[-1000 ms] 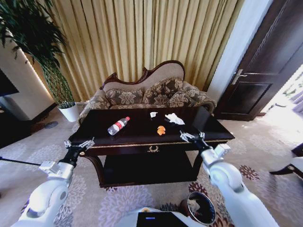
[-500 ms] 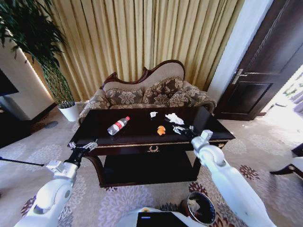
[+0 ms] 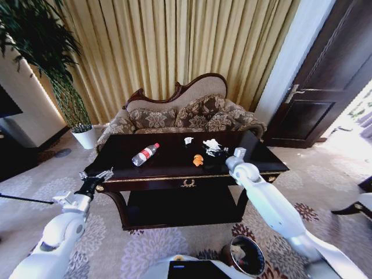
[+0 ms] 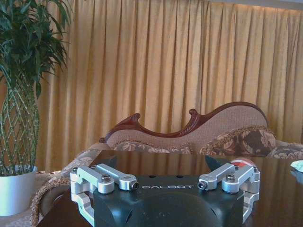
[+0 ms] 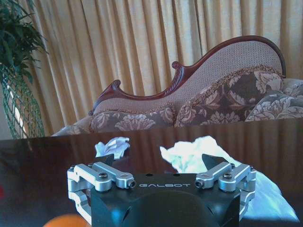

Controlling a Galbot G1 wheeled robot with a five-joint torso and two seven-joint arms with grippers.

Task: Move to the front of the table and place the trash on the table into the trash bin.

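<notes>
Our right pincer (image 3: 216,152), fingers apart, sits at the crumpled paper (image 3: 211,144) on the tabletop (image 3: 174,165); orange scrap (image 3: 198,160) at nine o'clock. Left pincer (image 3: 96,176), also apart, waits off the tabletop's corner.

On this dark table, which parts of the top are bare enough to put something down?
The table is bare along its front edge below the bottle, at the left end, and at the right end. It is crowded right of centre, where the orange scrap, white paper bits and right gripper sit close together.
</notes>
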